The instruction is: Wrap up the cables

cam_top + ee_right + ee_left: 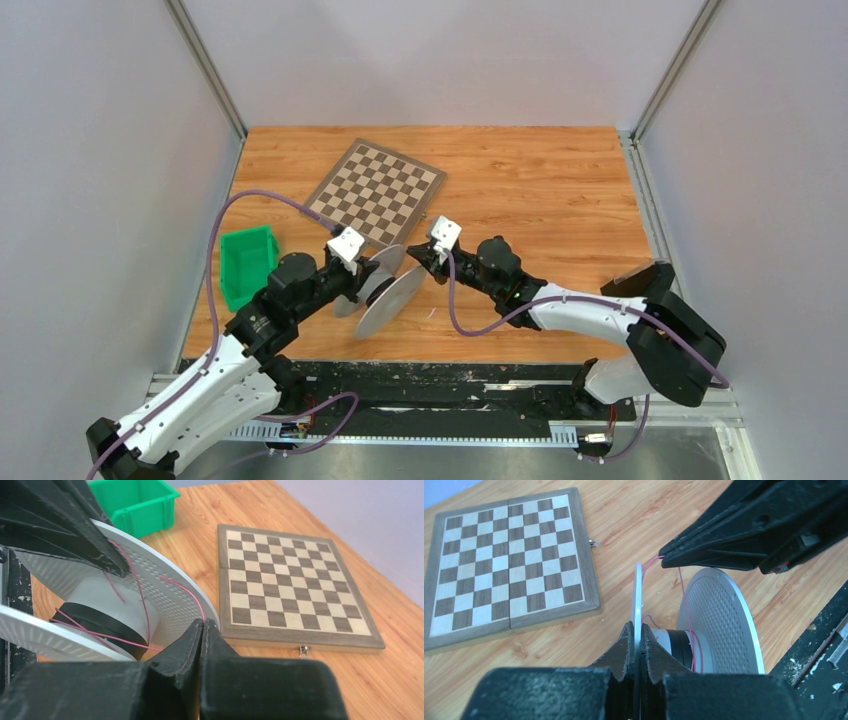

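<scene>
A spool with two pale perforated discs and a black hub is held tilted above the table near its front middle. My left gripper is shut on the rim of one disc, which passes between the fingertips. A thin pink cable has a few loose turns round the hub and runs up to my right gripper. In the right wrist view my right gripper is shut on the pink cable, just beside the spool. The other disc faces the left wrist camera.
An unfolded wooden chessboard lies flat behind the spool, also in the wrist views. A green bin sits at the table's left edge. Grey walls enclose the table on three sides. A black rail runs along the near edge.
</scene>
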`<control>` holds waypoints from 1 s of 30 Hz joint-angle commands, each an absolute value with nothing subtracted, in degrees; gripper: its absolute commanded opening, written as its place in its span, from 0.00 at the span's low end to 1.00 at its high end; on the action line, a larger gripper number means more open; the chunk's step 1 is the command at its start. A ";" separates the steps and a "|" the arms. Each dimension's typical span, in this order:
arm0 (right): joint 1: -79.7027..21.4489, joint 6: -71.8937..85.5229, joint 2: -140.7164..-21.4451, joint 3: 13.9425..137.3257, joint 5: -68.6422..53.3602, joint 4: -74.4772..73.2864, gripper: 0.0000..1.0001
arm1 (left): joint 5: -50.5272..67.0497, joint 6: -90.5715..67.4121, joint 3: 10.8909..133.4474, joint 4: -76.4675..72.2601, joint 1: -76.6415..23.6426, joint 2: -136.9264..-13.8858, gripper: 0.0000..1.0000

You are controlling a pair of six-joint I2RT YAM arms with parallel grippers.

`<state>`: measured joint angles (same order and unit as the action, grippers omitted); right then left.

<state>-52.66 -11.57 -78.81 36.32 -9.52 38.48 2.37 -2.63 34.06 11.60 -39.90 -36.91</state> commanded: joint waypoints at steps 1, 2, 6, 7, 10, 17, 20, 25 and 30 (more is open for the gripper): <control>-54.21 -5.54 -82.23 38.58 -15.67 26.78 0.00 | 4.37 -0.34 33.25 -13.43 -39.58 -32.32 0.00; -54.13 -3.98 -82.69 38.87 -15.85 26.43 0.00 | 3.85 0.45 32.88 -13.92 -39.62 -31.99 0.00; -54.24 3.02 -84.04 40.24 -12.34 24.98 0.00 | 2.98 2.73 32.31 -14.56 -39.64 -31.99 0.00; -54.26 4.02 -84.21 40.07 -12.23 25.69 0.00 | 2.81 2.73 32.32 -14.57 -39.59 -32.04 0.00; -54.30 4.77 -85.10 39.65 -14.41 27.22 0.00 | 2.75 3.34 32.60 -14.30 -39.64 -32.32 0.00; -54.14 10.35 -88.07 41.51 -17.14 24.25 0.07 | 3.02 4.70 32.17 -14.58 -39.63 -31.64 0.00; -53.81 16.60 -89.17 43.57 -18.81 21.16 0.08 | 4.81 7.73 32.09 -14.28 -39.63 -31.58 0.00; -51.89 31.25 -92.61 47.34 -24.85 17.81 0.00 | 8.94 15.02 29.96 -16.69 -39.69 -30.52 0.00; -50.99 46.59 -94.10 48.14 -28.33 19.98 0.00 | 11.40 20.99 28.71 -17.88 -39.71 -29.70 0.00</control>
<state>-49.84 30.57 -91.94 47.44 -19.22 23.11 8.93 16.71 25.63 4.91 -39.86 -32.25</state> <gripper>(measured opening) 0.003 0.028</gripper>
